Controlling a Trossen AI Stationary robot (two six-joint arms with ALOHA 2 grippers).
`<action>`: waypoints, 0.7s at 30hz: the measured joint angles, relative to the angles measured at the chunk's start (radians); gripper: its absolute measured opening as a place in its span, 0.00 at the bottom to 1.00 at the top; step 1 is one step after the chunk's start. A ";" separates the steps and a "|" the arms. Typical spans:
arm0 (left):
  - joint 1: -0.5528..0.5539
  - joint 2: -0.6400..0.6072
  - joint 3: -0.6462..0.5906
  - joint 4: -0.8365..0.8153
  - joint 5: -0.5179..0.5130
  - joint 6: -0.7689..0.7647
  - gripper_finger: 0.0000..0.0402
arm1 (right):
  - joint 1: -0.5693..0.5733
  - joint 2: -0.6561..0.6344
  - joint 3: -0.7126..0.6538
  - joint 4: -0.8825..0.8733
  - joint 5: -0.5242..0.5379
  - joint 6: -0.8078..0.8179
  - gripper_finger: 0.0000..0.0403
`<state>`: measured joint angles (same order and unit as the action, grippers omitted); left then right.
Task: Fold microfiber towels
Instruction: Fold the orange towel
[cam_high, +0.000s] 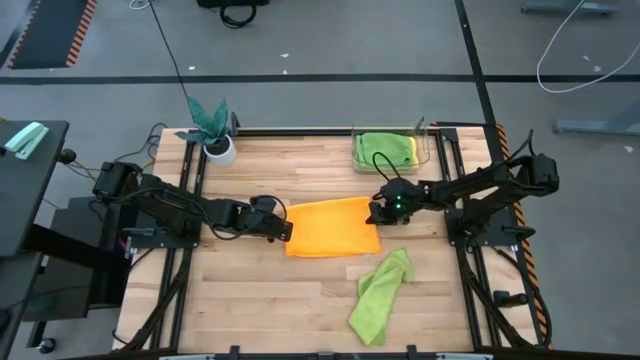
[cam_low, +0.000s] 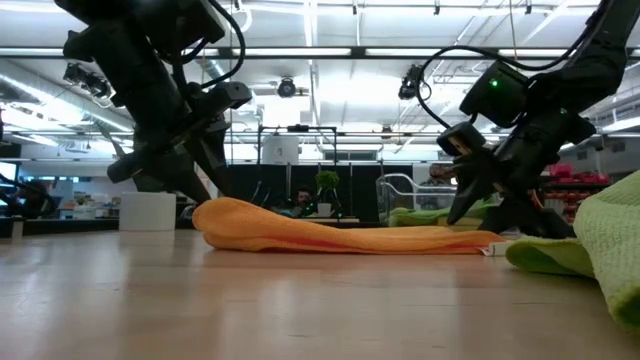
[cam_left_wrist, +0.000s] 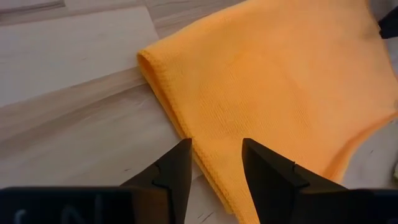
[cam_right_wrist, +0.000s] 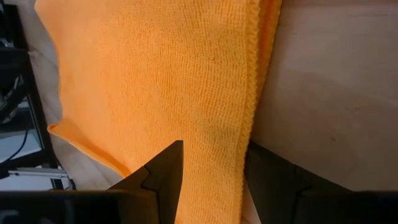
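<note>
From the table's centre: the left gripper (cam_high: 283, 226) at nine o'clock, jaws spread astride the orange towel (cam_high: 330, 226)'s left edge. The towel lies flat at centre. At three o'clock the right gripper (cam_high: 376, 212) straddles its right edge, jaws spread.

We see a pale wooden bench (cam_high: 250, 300) of butcher-block planks standing on a grey concrete floor (cam_high: 330, 40) crossed by dark tape lines. A black-and-orange striped mat (cam_high: 50, 30) lies at the far left, and a white cable (cam_high: 585, 60) loops across the floor at the far right. Looking level across the bench, we see a wide workshop hall with bright ceiling light strips (cam_low: 330, 55), a white box (cam_low: 147, 210) and dark metal racks (cam_low: 300, 160) behind.
</note>
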<state>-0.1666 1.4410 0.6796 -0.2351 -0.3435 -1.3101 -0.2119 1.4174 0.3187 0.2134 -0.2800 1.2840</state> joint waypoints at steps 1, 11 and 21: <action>0.000 0.000 0.000 0.001 0.000 0.001 0.37 | 0.000 0.000 0.000 0.000 0.002 0.001 0.43; 0.002 0.000 0.000 0.006 0.000 0.014 0.36 | 0.003 0.038 0.072 -0.068 0.026 0.010 0.41; 0.002 0.000 0.000 0.007 0.007 0.014 0.38 | 0.020 0.104 0.141 -0.080 0.040 -0.046 0.38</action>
<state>-0.1646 1.4410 0.6796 -0.2286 -0.3360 -1.2957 -0.1921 1.5216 0.4601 0.1333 -0.2401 1.2381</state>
